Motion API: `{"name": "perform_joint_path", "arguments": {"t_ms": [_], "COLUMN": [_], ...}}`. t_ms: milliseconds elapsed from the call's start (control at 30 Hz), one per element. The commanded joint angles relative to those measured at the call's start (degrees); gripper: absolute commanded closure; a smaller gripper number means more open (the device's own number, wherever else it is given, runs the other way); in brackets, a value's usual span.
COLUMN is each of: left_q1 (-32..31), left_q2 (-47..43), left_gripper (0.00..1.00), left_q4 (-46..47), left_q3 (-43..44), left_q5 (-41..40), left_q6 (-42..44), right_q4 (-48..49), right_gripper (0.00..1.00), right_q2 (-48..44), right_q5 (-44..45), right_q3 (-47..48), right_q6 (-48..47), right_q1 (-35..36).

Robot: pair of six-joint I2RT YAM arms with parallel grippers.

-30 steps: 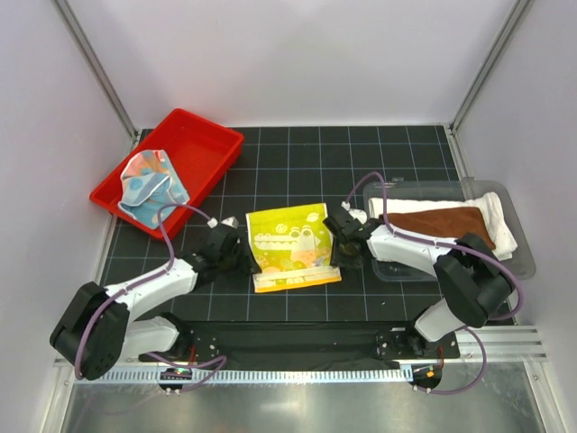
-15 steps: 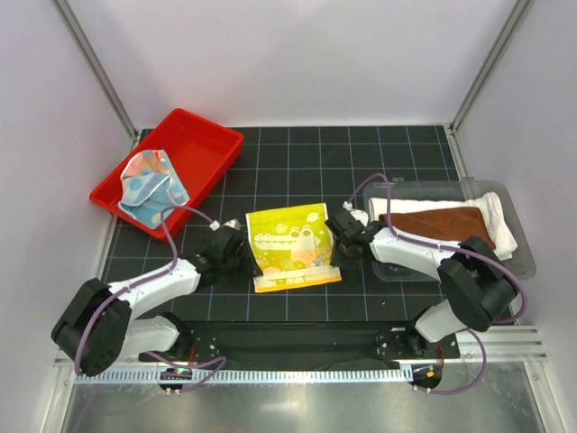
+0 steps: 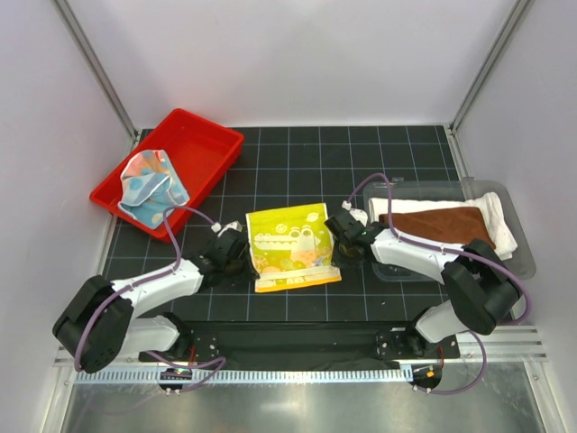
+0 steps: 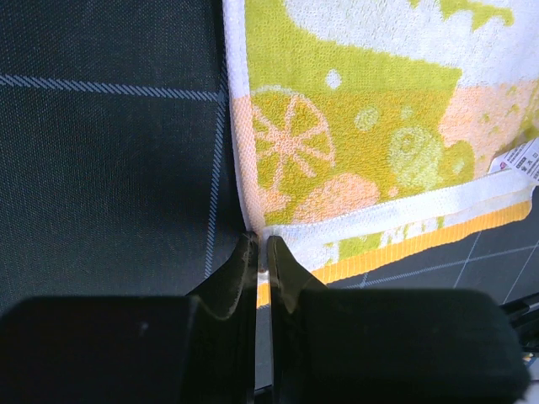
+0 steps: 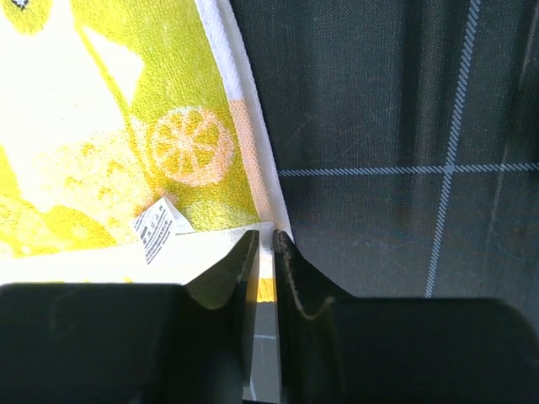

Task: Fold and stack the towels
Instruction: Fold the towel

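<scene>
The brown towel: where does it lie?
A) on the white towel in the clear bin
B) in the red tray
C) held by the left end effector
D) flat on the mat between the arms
A: the brown towel rests on the white towel inside the clear bin.

Left wrist view: crocodile towel (image 4: 370,126) cut off by the top and right edges. Its near corner goes in between the fingers of the left claw (image 4: 262,244), so the pinched bit is unseen.

Right wrist view: same towel runs off the top and left edges, with a corner lost inside the right claw (image 5: 264,236). Care label (image 5: 157,229) print too small to read.

Top view, worktop's right edge: white towel (image 3: 499,221) mostly covered by brown towel (image 3: 437,223). Right arm (image 3: 410,251) hides the near-left part of the clear bin (image 3: 521,253).

Far-left corner: light-blue towel (image 3: 149,185) masks part of the floor of the red tray (image 3: 203,144).
</scene>
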Motion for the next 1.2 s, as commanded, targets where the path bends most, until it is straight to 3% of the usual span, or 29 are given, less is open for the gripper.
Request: {"name": "perform_joint_path", "arguments": {"t_ms": [0,100,233,400,467,533,667,1167], "left_q1": [-0.5,-0.5,-0.6,-0.8,-0.9,-1.0,-1.0,-1.1], "left_q2": [-0.2,-0.5,-0.2,0.3,0.2,0.2,-0.1,1.1], "left_gripper": [0.94,0.93,0.82,0.81,0.85,0.97,1.0,1.0], "left_q4": [0.8,0.5,0.2,0.2,0.2,0.1,-0.6,-7.8], "left_q3": [1.1,1.3,1.7,2.1,2.1,2.1,2.9,8.5], "left_q5": [-1.6,-1.7,-1.7,-1.5,-1.6,-1.8,-2.0,-2.9], "left_q6": [-0.2,-0.4,-0.5,-0.4,-0.4,-0.4,-0.4,-0.5], "right_q4": [0.6,0.3,0.3,0.9,1.1,1.2,0.1,-4.8], "right_gripper": [0.8,0.75,0.73,0.73,0.74,0.79,0.99,0.99], "right_q2": [-0.9,-0.9,-0.3,1.2,1.3,1.3,1.1,-1.7], "right_q5": [1.0,1.5,1.3,1.2,1.2,1.2,2.0,3.6], "right_q3": [0.2,0.2,0.0,-0.1,0.0,0.1,1.3,6.2], "right_q6": [0.7,0.8,0.9,0.9,0.8,0.5,-0.3,-4.2], "right_q1": [0.6,0.8,0.9,1.4,1.5,1.5,1.6,1.7]}}
